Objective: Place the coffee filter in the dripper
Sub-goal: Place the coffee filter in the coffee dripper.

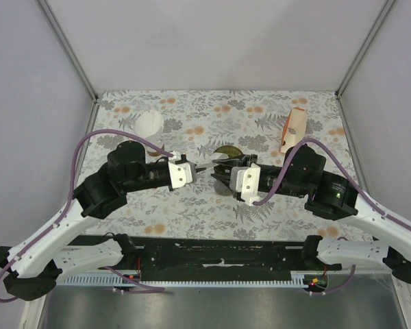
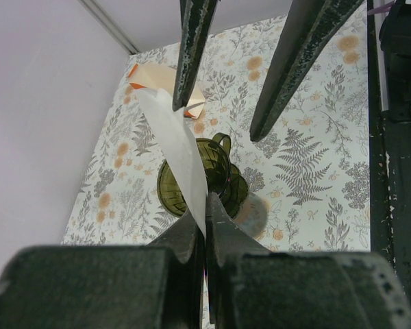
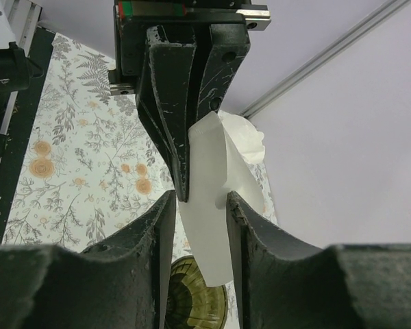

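Observation:
The coffee filter, a thin white paper, hangs in the air above the table. My left gripper is shut on its near edge. The same coffee filter runs between the fingers of my right gripper, which is open, its right finger just touching a fold of the paper. The two grippers meet tip to tip at the table's middle, left gripper facing right gripper. The olive-green dripper stands on the table right behind them, and the dripper shows under the paper.
A pile of white filters lies at the back left. A pale peach packet lies at the back right. The floral table cover ends at purple walls on three sides.

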Action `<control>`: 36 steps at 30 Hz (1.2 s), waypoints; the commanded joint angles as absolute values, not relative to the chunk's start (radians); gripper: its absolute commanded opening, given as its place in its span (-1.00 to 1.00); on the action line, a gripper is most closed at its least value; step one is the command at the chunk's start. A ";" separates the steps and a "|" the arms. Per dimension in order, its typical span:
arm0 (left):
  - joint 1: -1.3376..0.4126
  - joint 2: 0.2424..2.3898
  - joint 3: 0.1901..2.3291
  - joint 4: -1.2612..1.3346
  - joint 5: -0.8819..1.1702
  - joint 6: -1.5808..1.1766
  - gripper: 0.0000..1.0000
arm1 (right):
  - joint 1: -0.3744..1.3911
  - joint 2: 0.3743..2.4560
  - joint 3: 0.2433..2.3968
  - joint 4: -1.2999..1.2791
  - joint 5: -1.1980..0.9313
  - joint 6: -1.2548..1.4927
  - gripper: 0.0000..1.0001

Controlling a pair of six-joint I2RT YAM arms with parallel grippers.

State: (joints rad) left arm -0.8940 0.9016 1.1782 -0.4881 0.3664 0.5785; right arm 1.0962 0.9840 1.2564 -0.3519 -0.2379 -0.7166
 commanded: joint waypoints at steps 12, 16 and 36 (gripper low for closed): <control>-0.905 0.891 1.184 -0.489 0.380 0.644 -0.96 | 1.095 1.005 1.335 -0.322 -0.207 -0.744 -0.11; -0.911 0.894 1.186 -0.491 0.379 0.660 -0.96 | 1.097 1.014 1.339 -0.342 -0.218 -0.747 -0.20; -0.973 0.910 1.200 -0.561 0.308 0.868 -0.96 | 1.094 1.038 1.376 -0.466 -0.244 -0.781 -0.43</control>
State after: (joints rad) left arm -0.9665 0.9073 1.1782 -0.5747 0.3374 0.8318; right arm 1.0962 1.0355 1.3312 -0.4351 -0.2100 -0.7784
